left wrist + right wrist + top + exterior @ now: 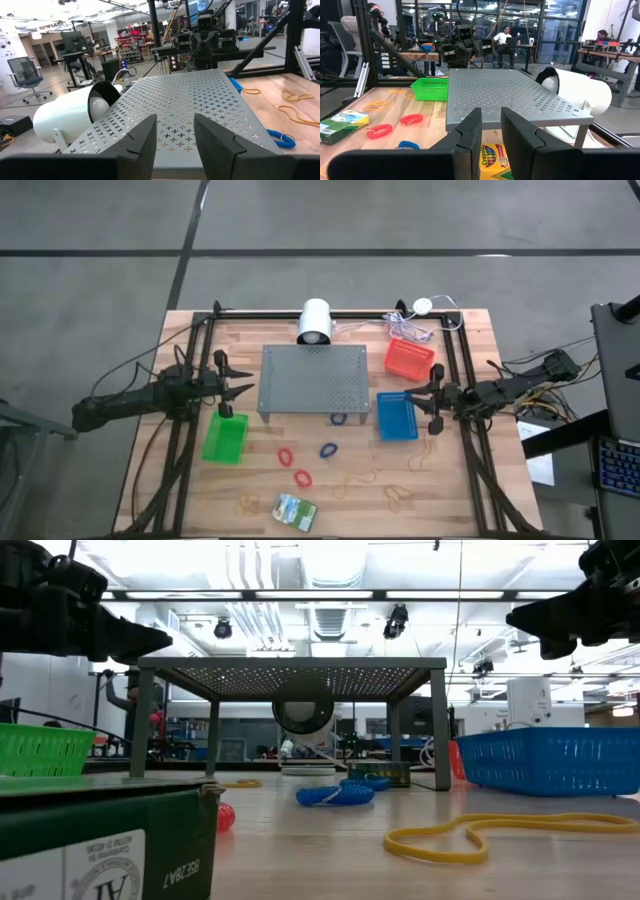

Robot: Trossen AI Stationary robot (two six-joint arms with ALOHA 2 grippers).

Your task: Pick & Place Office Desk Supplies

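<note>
Both arms hover level above the table. My left gripper (244,387) is open at the left end of the grey stand (313,380), with nothing between its fingers (142,140). My right gripper (420,395), at the stand's right end, shows a narrow empty gap (491,120). On the wood near the front lie red bands (286,455) (302,477), blue bands (328,450) (340,418), tan rubber bands (360,478) (400,497) and a green-and-yellow crayon box (295,510), all flat. A second crayon box (492,160) shows just below my right fingers.
A green basket (225,438) stands front left. A blue basket (396,416) and a red basket (410,358) stand on the right. A white lamp (315,322) sits behind the stand. A black frame (330,314) runs around the table's edges. People sit in the room beyond.
</note>
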